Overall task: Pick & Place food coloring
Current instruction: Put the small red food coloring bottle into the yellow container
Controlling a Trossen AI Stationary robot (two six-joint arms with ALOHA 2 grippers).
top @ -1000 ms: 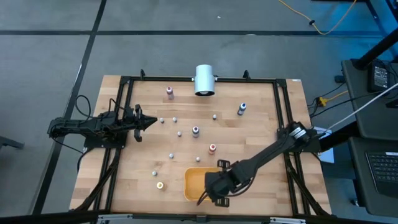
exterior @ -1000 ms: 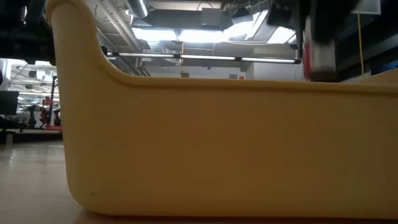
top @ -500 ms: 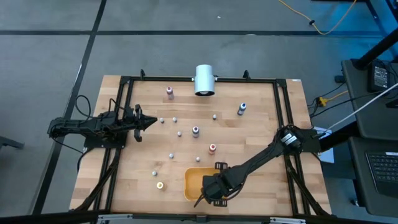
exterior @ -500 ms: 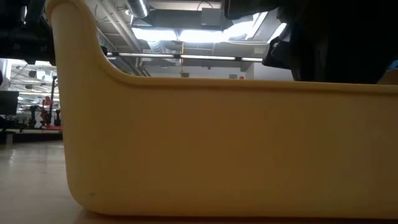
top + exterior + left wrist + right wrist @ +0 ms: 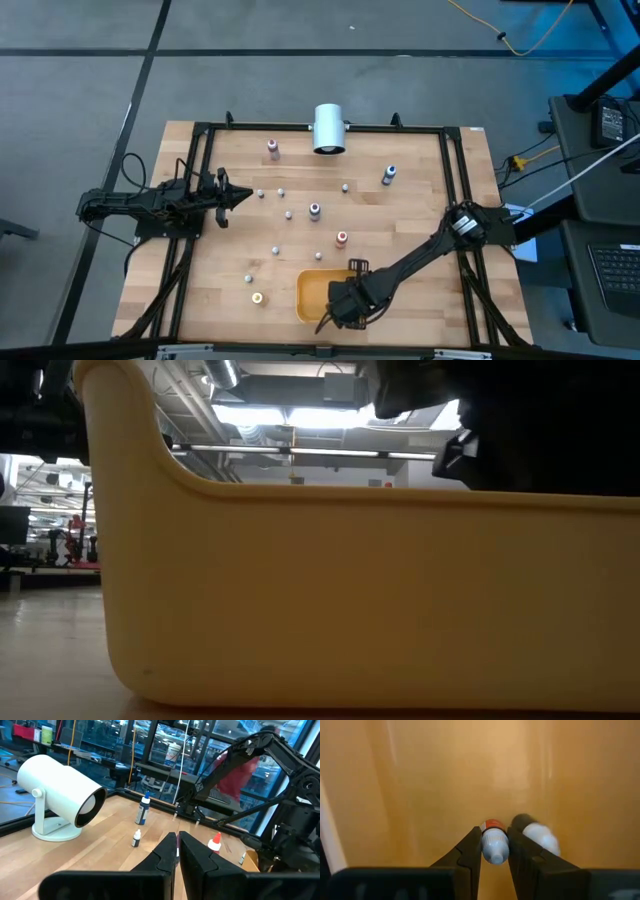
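You see the right gripper (image 5: 494, 851) clamping a red-collared bottle (image 5: 493, 842) over the tray (image 5: 312, 296); left gripper (image 5: 177, 851) closed, empty.

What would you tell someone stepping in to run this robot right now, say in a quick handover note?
Right gripper: shut on a small red-banded bottle, hanging inside the orange tray, not yet released. Another pale bottle seems to lie in the tray already.
Left gripper: shut, holding nothing, waiting at the table's left side.
Left to do: drop this one, then fetch the others on the table, such as the red-topped bottle, blue-topped bottle, pink-topped bottle and one near the tray.
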